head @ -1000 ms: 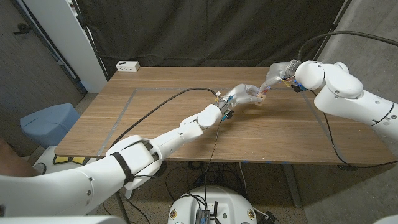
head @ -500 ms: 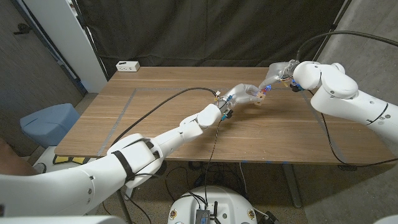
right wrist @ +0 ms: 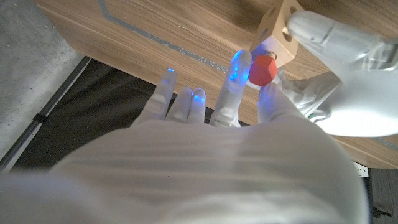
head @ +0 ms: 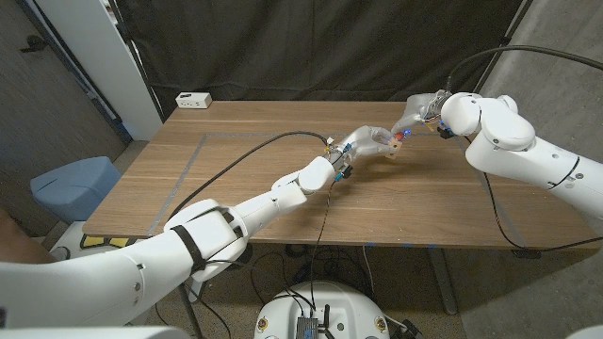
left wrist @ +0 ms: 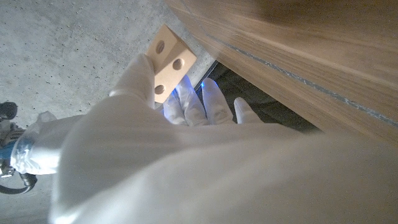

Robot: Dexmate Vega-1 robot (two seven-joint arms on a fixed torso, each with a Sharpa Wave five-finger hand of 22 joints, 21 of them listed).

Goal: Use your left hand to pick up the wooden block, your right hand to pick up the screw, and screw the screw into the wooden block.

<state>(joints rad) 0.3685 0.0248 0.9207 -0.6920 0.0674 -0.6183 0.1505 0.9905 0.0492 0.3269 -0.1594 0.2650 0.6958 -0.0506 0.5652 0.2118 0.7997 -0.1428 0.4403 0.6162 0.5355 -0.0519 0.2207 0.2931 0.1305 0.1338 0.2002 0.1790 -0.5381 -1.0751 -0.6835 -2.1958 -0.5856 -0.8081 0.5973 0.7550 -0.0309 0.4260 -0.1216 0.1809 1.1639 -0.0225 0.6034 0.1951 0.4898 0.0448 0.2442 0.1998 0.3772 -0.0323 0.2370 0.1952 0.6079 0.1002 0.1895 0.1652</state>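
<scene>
Hands meet above the far right part of the bench, as I see it from the head camera. My left robot hand grips the block, holding it up off the wood, its drilled holes facing the wrist camera. My right robot hand pinches the red-headed screw between thumb and finger, pressed right against the block's face.

Wooden block: pale raw wood, matt, smooth faces.
Screw: red head – smooth plastic look, slight sheen.
Desk: brown wood grain, matt.
Left robot hand: whitish translucent cover – faintly glossy.
</scene>
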